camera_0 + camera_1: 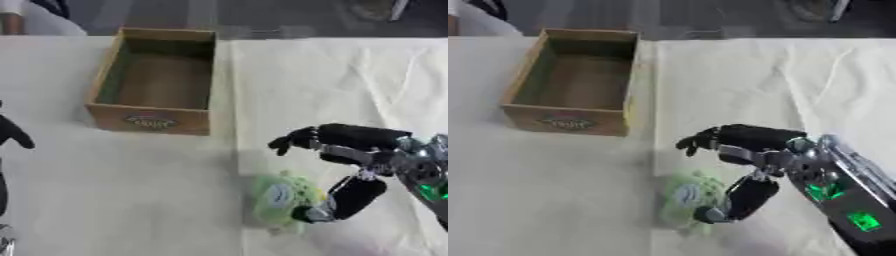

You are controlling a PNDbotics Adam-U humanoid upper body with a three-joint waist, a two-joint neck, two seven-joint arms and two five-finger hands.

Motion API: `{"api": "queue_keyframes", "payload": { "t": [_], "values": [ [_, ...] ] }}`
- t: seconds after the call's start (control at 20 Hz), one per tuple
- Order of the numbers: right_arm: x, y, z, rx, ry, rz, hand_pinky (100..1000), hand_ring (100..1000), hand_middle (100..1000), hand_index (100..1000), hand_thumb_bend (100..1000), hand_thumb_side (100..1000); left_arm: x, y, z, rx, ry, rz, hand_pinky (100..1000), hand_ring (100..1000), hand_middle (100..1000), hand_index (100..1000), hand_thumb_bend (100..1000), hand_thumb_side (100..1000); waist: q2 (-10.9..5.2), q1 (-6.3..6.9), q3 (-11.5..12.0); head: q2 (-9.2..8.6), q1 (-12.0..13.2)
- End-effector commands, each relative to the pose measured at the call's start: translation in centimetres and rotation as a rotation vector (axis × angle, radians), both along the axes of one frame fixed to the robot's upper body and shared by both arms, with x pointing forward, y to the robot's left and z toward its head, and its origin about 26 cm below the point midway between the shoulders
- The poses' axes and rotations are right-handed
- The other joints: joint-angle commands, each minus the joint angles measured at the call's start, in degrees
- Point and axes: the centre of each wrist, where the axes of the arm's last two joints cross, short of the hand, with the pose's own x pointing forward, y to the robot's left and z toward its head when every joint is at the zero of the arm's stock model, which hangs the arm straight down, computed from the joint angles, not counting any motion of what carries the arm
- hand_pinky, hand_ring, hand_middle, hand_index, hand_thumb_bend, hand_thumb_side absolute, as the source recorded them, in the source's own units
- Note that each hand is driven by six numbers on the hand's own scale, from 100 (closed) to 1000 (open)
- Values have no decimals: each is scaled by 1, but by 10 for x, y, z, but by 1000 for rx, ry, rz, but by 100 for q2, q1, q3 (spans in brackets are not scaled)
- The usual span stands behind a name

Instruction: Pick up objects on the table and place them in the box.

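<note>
Your table (114, 190), draped in pale cloth (350, 80), fills nearly the whole view, its wrinkled right half lying a shade brighter than the left. A seam runs from far to near just right of the box.

The box (105, 80) stands at the far left, an open wooden crate with a printed label on its near wall. You can see its bare floor; nothing lies inside.

Your right hand (754, 155) reaches in from the right edge, black fingers and silver joints ahead of a forearm showing green lights. The fingers (702, 140) point left, bent at the tips and spread away from the thumb (741, 200), which angles down toward the near side. The thumb tip touches the right side of the toy; the fingers hang above it and apart from it, so the hand is not clamped on anything.

The toy (280, 197) sits near the front of the table, right of the seam and well apart from the box. It is a soft green lump with a pale round patch on it; you cannot make out more.

Your left hand (13, 132) shows only as a dark sliver at the left edge. You cannot tell how its fingers stand.
</note>
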Motion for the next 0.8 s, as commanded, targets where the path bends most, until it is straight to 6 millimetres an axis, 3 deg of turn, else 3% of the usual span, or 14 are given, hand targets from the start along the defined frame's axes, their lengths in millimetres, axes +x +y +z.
{"api": "queue_keyframes", "payload": {
  "t": [0.05, 0.5, 0.8],
  "values": [
    [-4, -2, 0, -14, -10, -40, 997, 993, 862, 1000, 522, 356, -1, 2, 8, 21, -28, 2, 307, 364, 386, 636, 100, 943, -90, 11, 20, -61, -23],
    [0, 0, -22, -85, 12, -56, 985, 986, 851, 1000, 589, 370, -1, 1, 9, 23, -31, -5, 306, 365, 386, 635, 100, 940, -70, -4, 63, -56, -59],
    [7, 1, -32, -111, -48, -103, 971, 979, 814, 1000, 559, 407, 0, 0, 10, 24, -31, -10, 306, 365, 386, 635, 100, 941, -59, -11, 92, -65, -72]
  ]
}}
